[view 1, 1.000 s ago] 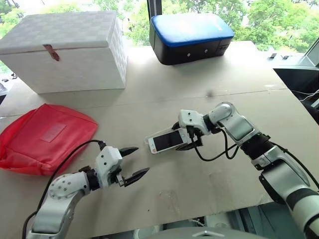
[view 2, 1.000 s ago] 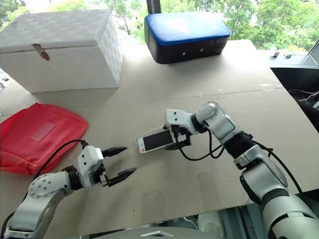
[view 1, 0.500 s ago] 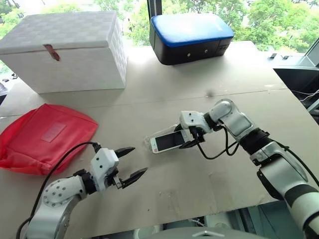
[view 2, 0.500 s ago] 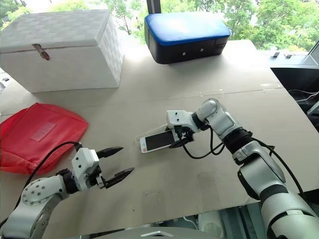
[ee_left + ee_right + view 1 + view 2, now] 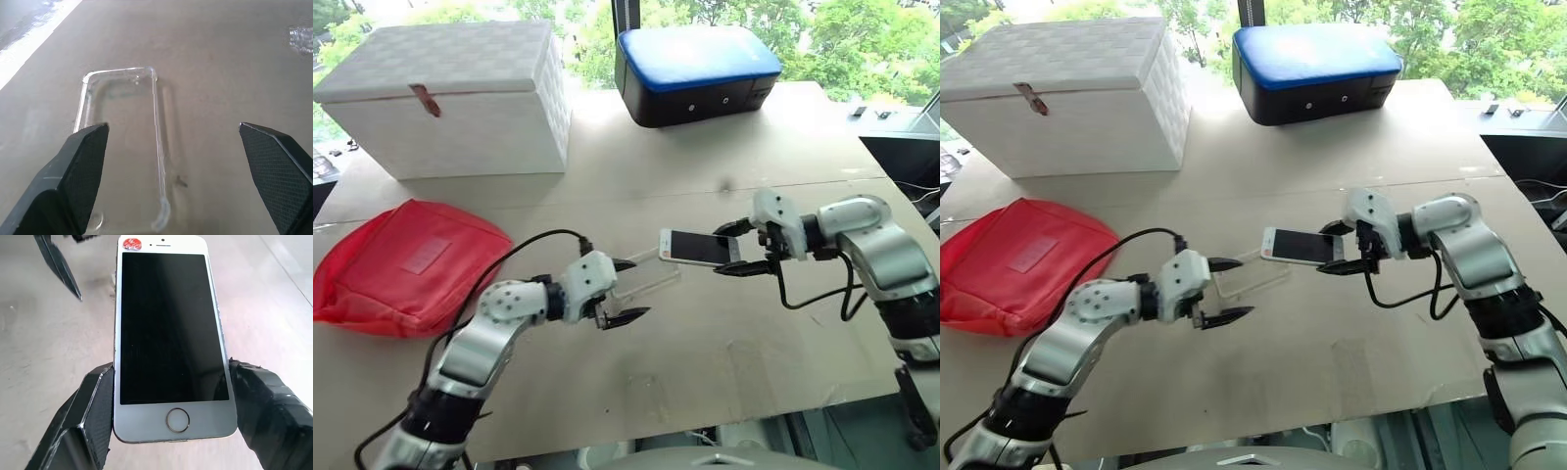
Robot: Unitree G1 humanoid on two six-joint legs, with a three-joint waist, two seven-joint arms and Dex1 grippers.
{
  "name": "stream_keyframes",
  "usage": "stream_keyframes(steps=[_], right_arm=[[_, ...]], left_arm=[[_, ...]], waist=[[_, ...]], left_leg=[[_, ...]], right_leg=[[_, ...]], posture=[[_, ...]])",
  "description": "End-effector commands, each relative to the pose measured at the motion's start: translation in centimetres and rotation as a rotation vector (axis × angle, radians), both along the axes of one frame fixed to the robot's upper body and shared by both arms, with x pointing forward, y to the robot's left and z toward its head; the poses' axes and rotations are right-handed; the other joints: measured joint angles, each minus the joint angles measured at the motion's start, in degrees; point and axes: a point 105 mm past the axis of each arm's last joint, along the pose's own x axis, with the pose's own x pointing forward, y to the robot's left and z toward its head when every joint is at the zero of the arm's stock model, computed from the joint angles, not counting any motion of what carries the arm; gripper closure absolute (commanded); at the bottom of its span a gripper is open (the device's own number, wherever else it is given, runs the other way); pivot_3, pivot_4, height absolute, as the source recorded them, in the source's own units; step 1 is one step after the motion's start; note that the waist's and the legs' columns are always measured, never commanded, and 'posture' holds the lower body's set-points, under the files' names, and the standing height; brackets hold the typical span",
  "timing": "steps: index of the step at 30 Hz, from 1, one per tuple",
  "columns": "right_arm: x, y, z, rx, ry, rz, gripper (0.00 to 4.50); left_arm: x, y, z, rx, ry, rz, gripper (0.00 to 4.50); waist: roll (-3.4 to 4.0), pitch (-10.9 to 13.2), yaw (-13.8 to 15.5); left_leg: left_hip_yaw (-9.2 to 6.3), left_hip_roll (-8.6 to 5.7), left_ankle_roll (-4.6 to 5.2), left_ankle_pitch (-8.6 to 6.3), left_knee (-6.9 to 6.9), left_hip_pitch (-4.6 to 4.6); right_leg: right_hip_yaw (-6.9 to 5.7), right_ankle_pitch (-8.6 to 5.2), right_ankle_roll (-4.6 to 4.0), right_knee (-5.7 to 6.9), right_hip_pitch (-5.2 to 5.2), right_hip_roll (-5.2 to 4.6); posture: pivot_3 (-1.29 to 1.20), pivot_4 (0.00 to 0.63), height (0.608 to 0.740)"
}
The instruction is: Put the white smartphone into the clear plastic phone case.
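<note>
Phone (image 5: 697,248) is pinched by its long edges near the home-button end between the right gripper (image 5: 734,249) fingers, screen up, raised above the table (image 5: 754,333). Case (image 5: 646,284) lies flat on the table, open side up, just ahead of the left gripper (image 5: 624,291), whose fingers are spread wide.

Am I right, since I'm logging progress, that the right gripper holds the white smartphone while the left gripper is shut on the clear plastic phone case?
Not quite. The left gripper is open around the clear plastic phone case, as the left wrist view shows. The right gripper does hold the white smartphone.
</note>
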Motion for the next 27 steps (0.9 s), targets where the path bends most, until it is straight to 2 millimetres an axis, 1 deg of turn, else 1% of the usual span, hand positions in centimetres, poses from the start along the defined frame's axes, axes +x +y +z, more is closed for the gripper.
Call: stream_keyframes(steps=[1, 2, 3, 5, 7, 9, 10, 12, 14, 16, 20, 22, 23, 24, 25, 27], right_arm=[[-1.4, -0.6, 2.3, 0.049, -0.071, -0.076, 1.55], [-1.8, -0.8, 2.4, 0.051, -0.074, -0.099, 1.55], [-2.1, -1.0, 2.5, 0.054, -0.075, -0.123, 1.55], [-2.9, -1.3, 2.5, 0.055, -0.074, -0.16, 1.55], [-3.7, -1.8, 2.3, 0.055, -0.068, -0.199, 1.55], [-4.3, -2.3, 2.2, 0.054, -0.061, -0.231, 1.55], [-4.4, -2.5, 2.1, 0.052, -0.059, -0.247, 1.55], [-4.5, -2.8, 2.1, 0.05, -0.056, -0.267, 1.55], [-4.6, -2.9, 2.1, 0.046, -0.055, -0.268, 1.55], [-4.8, -3.0, 1.8, 0.016, -0.055, -0.256, 1.55], [-5.1, -2.3, 0.6, -0.063, -0.048, -0.198, 1.55], [-5.1, -2.0, 0.2, -0.082, -0.048, -0.183, 1.55], [-5.1, -1.7, 0.0, -0.088, -0.049, -0.174, 1.55], [-5.1, -1.5, -0.1, -0.091, -0.049, -0.167, 1.55], [-5.1, -1.2, -0.2, -0.094, -0.046, -0.16, 1.55], [-5.2, -0.6, -0.5, -0.099, -0.044, -0.139, 1.55]], left_arm=[[1.8, -0.7, -2.8, 0.123, 0.105, 0.032, 0.72], [2.2, -0.9, -3.1, 0.139, 0.107, 0.031, 1.0], [2.3, -1.2, -3.2, 0.146, 0.121, 0.014, 1.53], [2.2, -1.6, -3.1, 0.145, 0.13, -0.025, 2.42], [1.3, -2.2, -2.5, 0.119, 0.145, -0.132, 3.41], [0.2, -2.2, -2.0, 0.094, 0.149, -0.239, 4.33], [-0.6, -1.8, -1.8, 0.087, 0.149, -0.314, 4.5], [-1.5, -0.7, -1.6, 0.083, 0.151, -0.423, 4.5], [-2.0, 0.2, -1.5, 0.104, 0.137, -0.508, 4.5], [-2.0, 0.8, -1.3, 0.125, 0.117, -0.573, 4.5], [-0.6, -0.3, -0.4, 0.109, 0.031, -0.578, 4.5], [-0.3, -0.8, -0.4, 0.099, 0.05, -0.541, 4.5], [-0.2, -1.3, 0.0, 0.072, 0.051, -0.521, 4.5], [-0.3, -1.7, 0.3, 0.051, 0.058, -0.512, 3.95], [-0.6, -2.0, 0.5, 0.039, 0.065, -0.51, 3.66], [-0.9, -2.4, 1.0, 0.013, 0.046, -0.481, 2.69]], waist=[[-0.08, 0.0, 0.1], [-0.08, 0.0, 0.1], [-0.07, 0.0, 0.1], [-0.11, -0.1, 0.1], [-0.14, -0.1, 0.1], [-0.13, -0.1, 0.1], [-0.13, -0.1, 0.1], [-0.13, -0.1, -0.1], [-0.12, -0.1, 0.0], [-0.1, 0.0, 0.1], [-0.14, 0.0, 0.2], [-0.14, 0.0, 0.1], [-0.15, 0.0, 0.1], [-0.16, 0.0, 0.1], [-0.18, 0.0, 0.1], [-0.18, 0.0, 0.0]], left_leg=[[0.0, -0.01, 0.01, 0.0, 0.0, 0.0], [-0.02, 0.0, 0.01, 0.0, 0.01, -0.02], [-0.04, 0.0, 0.01, 0.0, 0.02, -0.01], [-0.04, 0.01, 0.01, 0.0, 0.02, 0.02], [-0.04, 0.01, 0.02, -0.01, 0.04, 0.03], [-0.06, 0.02, 0.02, -0.01, 0.03, 0.03], [-0.05, 0.02, 0.02, -0.01, 0.03, 0.03], [-0.03, 0.03, 0.02, -0.01, 0.03, 0.03], [-0.01, 0.05, 0.02, -0.01, 0.02, 0.02], [-0.02, 0.05, 0.02, -0.01, 0.03, 0.02], [-0.05, 0.04, 0.27, -0.15, 0.05, -0.02], [-0.06, 0.02, 0.32, -0.17, 0.1, -0.05], [-0.04, 0.02, 0.32, -0.18, 0.12, -0.06], [-0.04, 0.01, 0.32, -0.18, 0.15, -0.07], [-0.04, 0.01, 0.31, -0.17, 0.16, -0.07], [-0.05, 0.02, 0.21, -0.11, 0.16, -0.08]], right_leg=[[0.0, -0.01, 0.01, 0.0, 0.0, 0.01], [0.0, -0.01, 0.01, 0.0, 0.0, 0.04], [0.0, -0.01, 0.01, 0.0, 0.02, 0.04], [0.03, -0.01, 0.02, 0.01, 0.04, 0.04], [0.05, -0.01, 0.02, 0.01, 0.06, 0.03], [0.05, -0.02, 0.01, -0.01, 0.06, 0.02], [0.06, -0.02, 0.01, -0.01, 0.06, 0.01], [0.1, -0.02, 0.0, -0.01, 0.02, 0.01], [0.1, -0.02, 0.0, -0.01, -0.02, 0.01], [0.07, -0.02, -0.01, -0.01, -0.02, 0.02], [0.06, -0.02, -0.01, -0.02, -0.02, 0.01], [0.08, -0.02, 0.01, -0.03, 0.0, 0.01], [0.1, -0.02, 0.01, -0.03, -0.01, 0.01], [0.12, -0.01, 0.02, -0.02, 0.0, 0.01], [0.12, -0.01, 0.02, -0.01, -0.01, 0.02], [0.12, -0.02, 0.03, -0.01, -0.02, 0.03]], posture=[[0.0, 0.15, 0.734], [0.0, 0.15, 0.734], [0.0, 0.15, 0.734], [0.0, 0.15, 0.734], [0.0, 0.15, 0.734], [0.0, 0.15, 0.734], [0.0, 0.15, 0.734], [0.0, 0.15, 0.734], [0.0, 0.15, 0.734], [0.0, 0.15, 0.734], [0.0, 0.15, 0.734], [0.0, 0.15, 0.734], [0.0, 0.15, 0.734], [0.0, 0.15, 0.734], [0.0, 0.15, 0.734], [0.0, 0.15, 0.734]])
